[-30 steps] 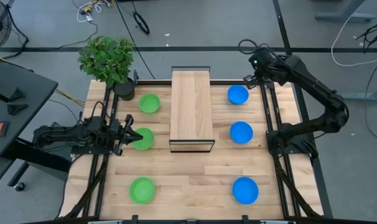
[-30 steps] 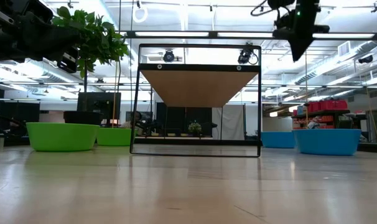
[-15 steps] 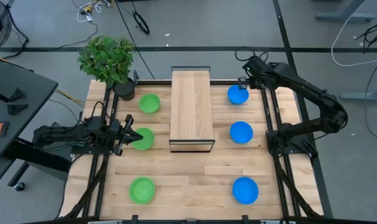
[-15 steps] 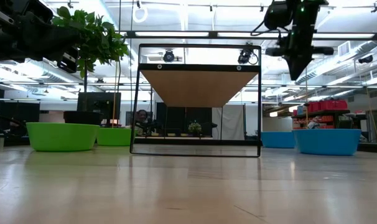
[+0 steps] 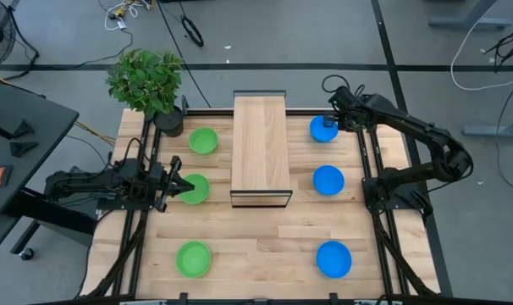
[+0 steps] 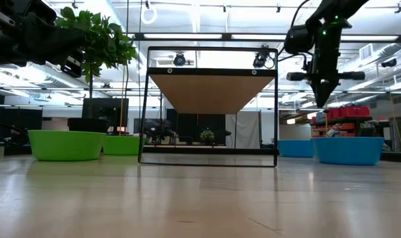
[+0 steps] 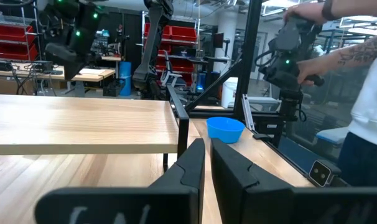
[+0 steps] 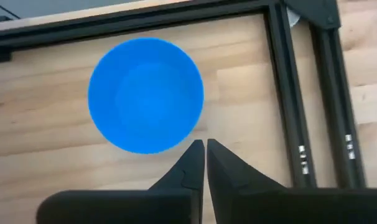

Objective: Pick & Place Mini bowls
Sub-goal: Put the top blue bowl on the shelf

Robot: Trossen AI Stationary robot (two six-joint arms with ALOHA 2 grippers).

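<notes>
Wooden counter with black rails along both sides. At centre, a raised wooden shelf on a black frame. At the far left corner, a leafy potted plant.

Left arm over the left rail, its left hand closed and empty, tips high above the middle green bowl. Right arm bent in from the right, its right hand hanging above the far blue bowl, fingers pressed together, nothing gripped, tips over the bowl's rim on the rail side, clear of it in the low view.

Three green mini bowls in a column left of the shelf: far green bowl, the middle one, near green bowl. Three blue mini bowls in a column right of the shelf: the far one, middle blue bowl, near blue bowl. All six upright on the counter, well apart, none stacked.

Beyond the counter in the left wrist view, a person's hand on a dark device.
</notes>
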